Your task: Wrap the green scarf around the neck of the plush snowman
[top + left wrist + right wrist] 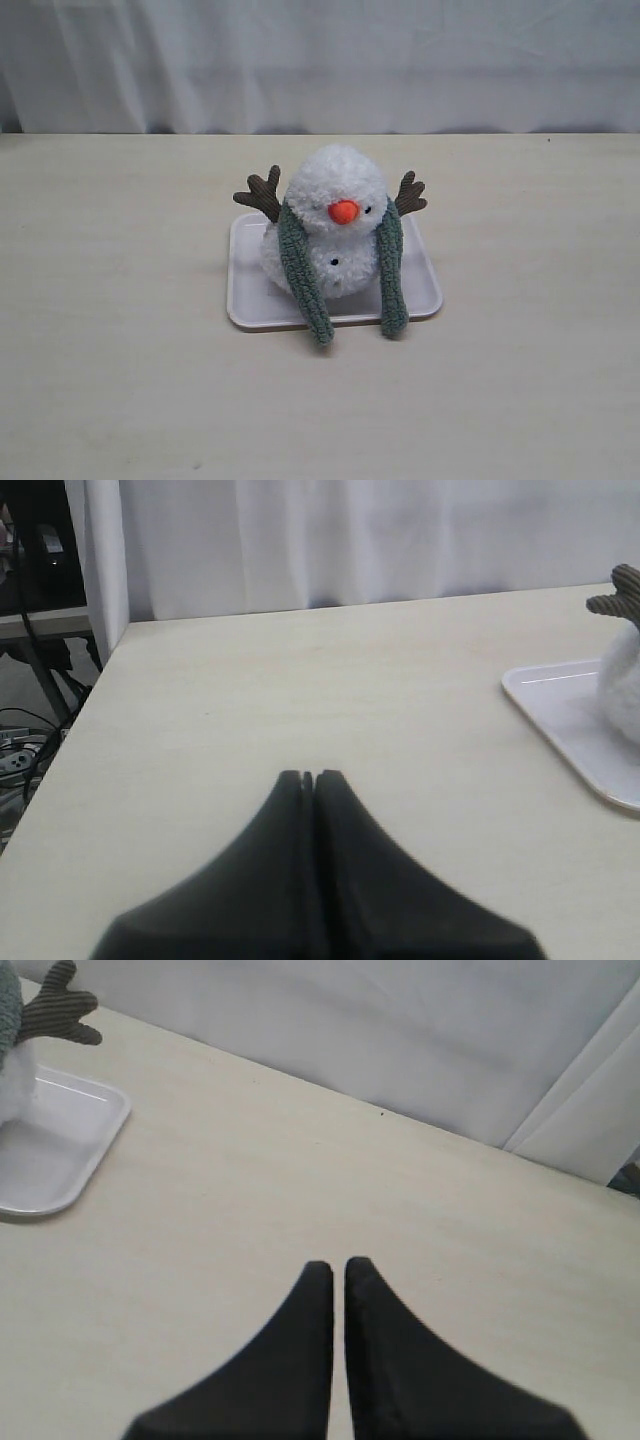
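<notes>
The plush snowman (337,222) sits upright on a white tray (250,290) in the middle of the table. Its orange nose faces the camera. The green scarf (300,268) drapes behind the neck, and both ends hang down the front over the tray's near edge onto the table. The neck itself is hidden under fluff. Neither arm appears in the exterior view. My left gripper (308,777) is shut and empty above bare table, left of the tray (560,710). My right gripper (338,1265) is shut with nothing in it, over the table to the right of the tray (60,1150).
A white curtain (320,60) hangs behind the table. In the left wrist view the table's edge (75,720) drops off to cables and a stand on the floor. The snowman's brown twig arms (262,192) stick out to both sides.
</notes>
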You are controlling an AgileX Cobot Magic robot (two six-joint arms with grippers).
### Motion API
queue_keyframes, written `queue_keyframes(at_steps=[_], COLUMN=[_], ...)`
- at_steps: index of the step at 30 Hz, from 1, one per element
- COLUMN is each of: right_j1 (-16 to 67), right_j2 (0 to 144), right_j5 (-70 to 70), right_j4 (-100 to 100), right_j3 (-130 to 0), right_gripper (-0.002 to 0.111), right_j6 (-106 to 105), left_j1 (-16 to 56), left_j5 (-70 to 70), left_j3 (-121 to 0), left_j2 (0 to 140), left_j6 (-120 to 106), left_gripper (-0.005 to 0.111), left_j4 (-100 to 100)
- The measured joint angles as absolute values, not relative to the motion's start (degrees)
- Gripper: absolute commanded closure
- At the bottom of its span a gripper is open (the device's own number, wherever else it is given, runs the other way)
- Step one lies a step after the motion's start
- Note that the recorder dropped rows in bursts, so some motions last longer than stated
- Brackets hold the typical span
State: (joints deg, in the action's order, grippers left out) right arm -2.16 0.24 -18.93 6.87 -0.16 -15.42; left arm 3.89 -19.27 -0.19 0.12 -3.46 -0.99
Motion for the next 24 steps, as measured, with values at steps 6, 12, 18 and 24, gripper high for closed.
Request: queue_keyframes(at_steps=[6,12,18,24], right_j1=[-2.16,-2.16,-2.16,-2.16], right_j2=[0.24,0.24,0.24,0.24], right_j5=[-18.82,-18.82,-18.82,-18.94], right_j4=[2.62,2.17,2.17,2.17], right_j3=[-0.16,-0.16,-0.16,-0.16], right_gripper=[0.104,0.104,0.104,0.104], right_j6=[-15.42,-15.42,-15.42,-15.42], left_j1=[3.89,3.89,3.89,3.89], left_j5=[-19.27,-19.27,-19.27,-19.27], left_j3=[-0.19,-0.19,-0.19,-0.19], left_j2=[0.12,0.12,0.12,0.12], left_j6=[-3.46,-3.46,-3.46,-3.46], left_gripper=[0.107,0.107,0.107,0.107], left_j4=[-0.99,-0.99,-0.99,-0.99])
